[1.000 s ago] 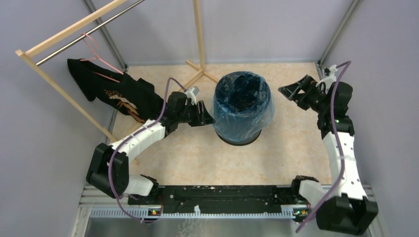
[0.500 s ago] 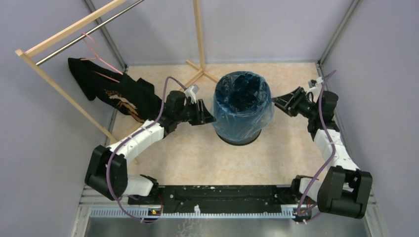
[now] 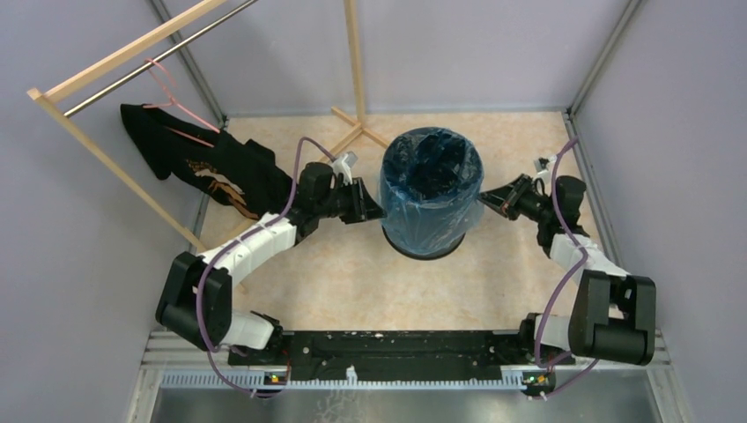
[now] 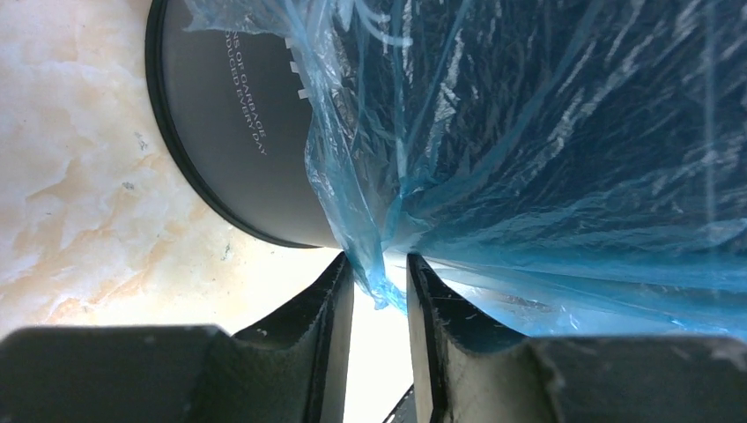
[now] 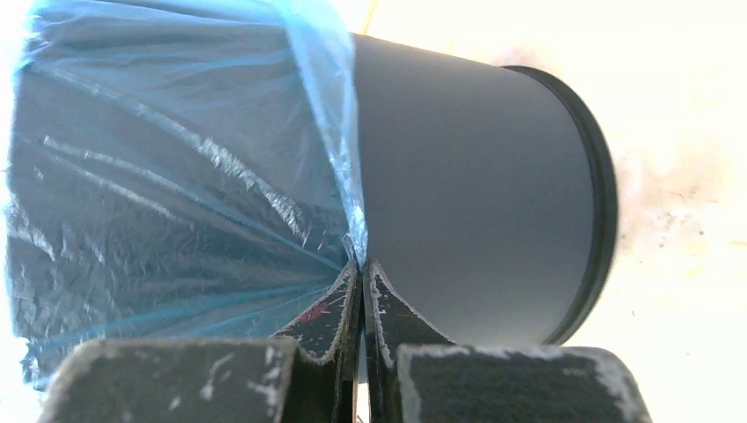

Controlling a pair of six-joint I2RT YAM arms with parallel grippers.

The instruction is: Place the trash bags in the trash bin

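- L arm [image 3: 247, 247]: base at near-left edge of table [image 3: 352, 282], elbow low, forearm running up-right and close to the tabletop toward the bin's left side.
- R arm [image 3: 577, 251]: base near-right, folded tight, elbow close to base, wrist turned left toward the bin's right side.
- L gripper [image 4: 380, 273]: fingers nearly together with a narrow gap, a fold of the film's hanging edge loose between the tips.
- R gripper [image 5: 362, 273]: fingers pressed almost together, nipping the film's edge right against the bin wall.
- trash bag [image 3: 398, 204]: pale-blue film lining the bin, turned over the rim and draped partway down the outside.
- trash bin [image 3: 427, 249]: upright at mid-table, between the 2 grippers.
- Vs 1 s ago: R arm was stretched up by the right wall, its gripper well apart from the bin; now drawn in and on the bag. L arm, bag and bin much as before.
- Count: 2 arms, 2 grippers, 1 bag, 1 bin.
- Far left: 1 black garment [image 3: 207, 172], 1 pink hanger [image 3: 163, 75], 1 wooden rack [image 3: 114, 53].
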